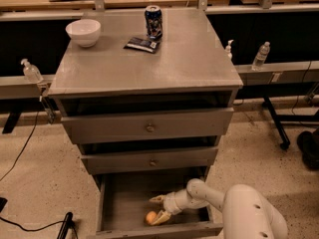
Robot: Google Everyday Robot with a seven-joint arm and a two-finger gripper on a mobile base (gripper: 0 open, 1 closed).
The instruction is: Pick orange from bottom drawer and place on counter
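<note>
The orange (151, 217) lies on the grey floor of the open bottom drawer (124, 205), near its front edge. My gripper (159, 208) reaches into the drawer from the right, its fingers spread apart. One fingertip (157, 199) is behind the orange and the other fingertip (162, 217) is right beside it on its right. The orange is not held. The counter (149, 63) is the grey top of the cabinet above.
On the counter stand a white bowl (83, 32) at back left, a soda can (153, 21) and a dark packet (143, 44) at the back middle. Two knobbed drawers (149, 127) sit slightly open above. Bottles (261, 55) stand on the side rails.
</note>
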